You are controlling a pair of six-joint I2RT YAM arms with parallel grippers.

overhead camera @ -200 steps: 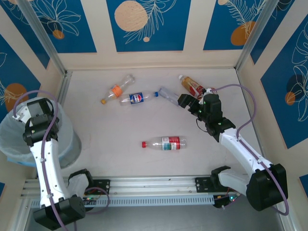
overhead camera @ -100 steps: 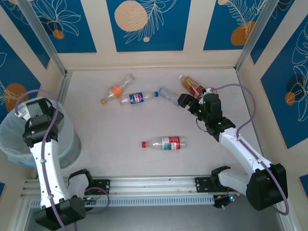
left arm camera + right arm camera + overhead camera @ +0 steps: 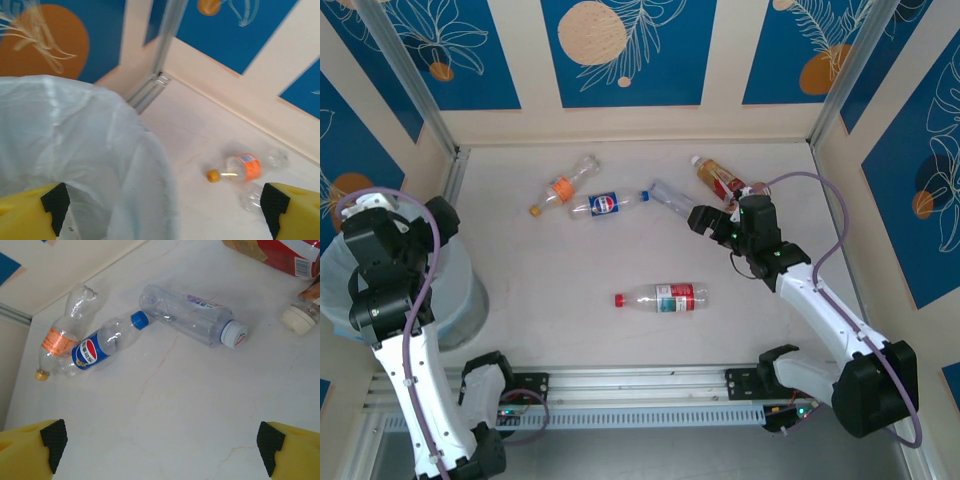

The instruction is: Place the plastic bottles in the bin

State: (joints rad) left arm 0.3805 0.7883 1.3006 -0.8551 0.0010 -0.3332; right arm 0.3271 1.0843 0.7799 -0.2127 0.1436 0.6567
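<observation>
Closely, the right wrist view shows the clear bottle [image 3: 187, 315] white-capped.

Pale marbled tabletop [image 3: 570, 260] enclosed by cream walls [image 3: 630, 125] carrying blue panels [image 3: 660, 60] with orange circles, white leaves.

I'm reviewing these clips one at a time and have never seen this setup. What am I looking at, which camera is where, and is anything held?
Two robot arms stand at the near edge of the table, each with a two-finger gripper. One picture looks down from above; the other two come from wrist cameras. The left gripper hangs open and empty over the bag-lined bin. The right gripper, also open, hovers near a clear white-capped bottle. A blue-label bottle, an orange-label bottle and a red-capped bottle lie on the table.
</observation>
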